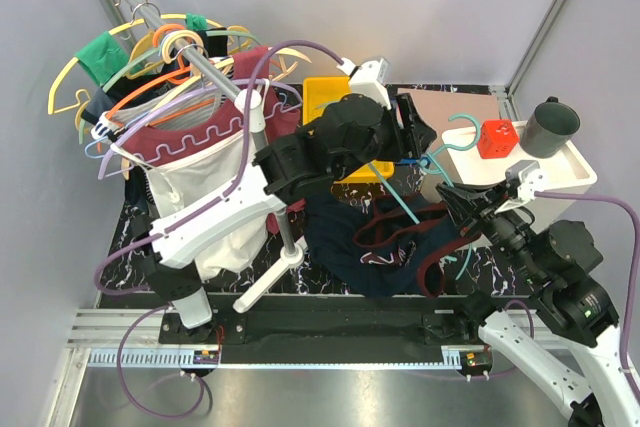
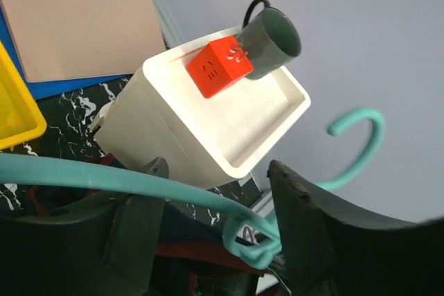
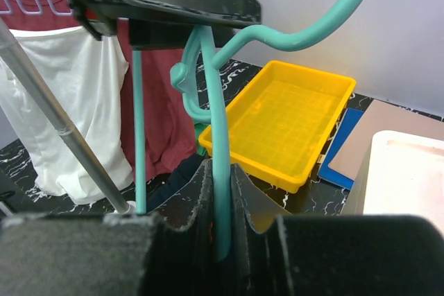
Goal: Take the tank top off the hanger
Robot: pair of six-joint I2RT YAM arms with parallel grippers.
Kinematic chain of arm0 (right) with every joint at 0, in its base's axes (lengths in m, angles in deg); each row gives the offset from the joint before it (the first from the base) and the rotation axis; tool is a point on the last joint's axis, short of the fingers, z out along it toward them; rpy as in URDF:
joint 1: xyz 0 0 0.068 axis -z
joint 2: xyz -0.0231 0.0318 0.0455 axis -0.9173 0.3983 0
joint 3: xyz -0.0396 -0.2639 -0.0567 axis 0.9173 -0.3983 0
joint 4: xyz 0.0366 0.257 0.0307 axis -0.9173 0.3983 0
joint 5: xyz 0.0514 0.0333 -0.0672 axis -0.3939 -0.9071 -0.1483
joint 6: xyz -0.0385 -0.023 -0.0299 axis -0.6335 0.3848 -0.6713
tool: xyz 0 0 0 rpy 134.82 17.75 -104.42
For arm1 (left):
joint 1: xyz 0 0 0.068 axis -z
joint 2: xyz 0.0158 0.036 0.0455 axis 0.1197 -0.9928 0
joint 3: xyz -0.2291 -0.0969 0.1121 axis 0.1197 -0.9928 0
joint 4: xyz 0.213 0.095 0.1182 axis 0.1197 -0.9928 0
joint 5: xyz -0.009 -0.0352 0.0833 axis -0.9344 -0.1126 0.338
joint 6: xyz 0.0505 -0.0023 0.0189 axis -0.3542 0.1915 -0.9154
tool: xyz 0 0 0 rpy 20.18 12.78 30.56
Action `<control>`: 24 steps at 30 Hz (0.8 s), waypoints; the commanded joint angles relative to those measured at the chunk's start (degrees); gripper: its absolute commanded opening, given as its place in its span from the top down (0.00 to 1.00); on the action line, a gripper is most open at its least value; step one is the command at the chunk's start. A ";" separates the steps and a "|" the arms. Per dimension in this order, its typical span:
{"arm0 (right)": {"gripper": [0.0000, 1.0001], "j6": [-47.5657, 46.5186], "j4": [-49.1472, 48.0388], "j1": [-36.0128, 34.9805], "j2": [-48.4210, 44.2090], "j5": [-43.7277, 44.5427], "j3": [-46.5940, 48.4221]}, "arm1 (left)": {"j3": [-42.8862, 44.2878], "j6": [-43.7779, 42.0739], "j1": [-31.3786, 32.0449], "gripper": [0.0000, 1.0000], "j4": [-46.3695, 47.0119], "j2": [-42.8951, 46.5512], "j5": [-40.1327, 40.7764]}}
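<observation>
The teal hanger [image 1: 405, 202] is held up over the middle of the table, hook toward the white tray. My right gripper [image 1: 457, 203] is shut on one of its arms; the wrist view shows the bar [image 3: 220, 129] pinched between the pads at my right gripper [image 3: 222, 175]. My left gripper [image 1: 415, 152] is open around the hanger's neck [image 2: 253, 244], which rests against one finger [image 2: 312, 227]. The navy tank top [image 1: 365, 242] with maroon trim lies bunched on the table below, one strap looped near the right gripper. It also shows under the left jaws [image 2: 187, 223].
A clothes rack pole [image 1: 215, 77] at left carries lavender, yellow and orange hangers, a green garment [image 1: 105, 57] and a maroon-and-white shirt [image 1: 200, 177]. A yellow tray [image 1: 330, 97] sits behind. The white tray [image 1: 570, 172] at right holds a red cube [image 1: 497, 139] and a dark mug [image 1: 553, 127].
</observation>
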 commanded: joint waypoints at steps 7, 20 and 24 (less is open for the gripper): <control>1.00 -2.11 -3.91 -0.08 -1.60 -1.21 -2.46 | 6.61 -2.58 -0.55 0.62 6.15 -4.85 4.32; 0.57 -2.81 -10.16 -0.08 4.38 8.38 -4.66 | 2.31 -16.99 -2.30 1.00 26.52 -2.92 2.66; 0.40 -2.81 -8.14 -0.08 2.63 10.40 -5.10 | 1.60 -21.39 -3.36 1.00 32.17 -2.57 0.82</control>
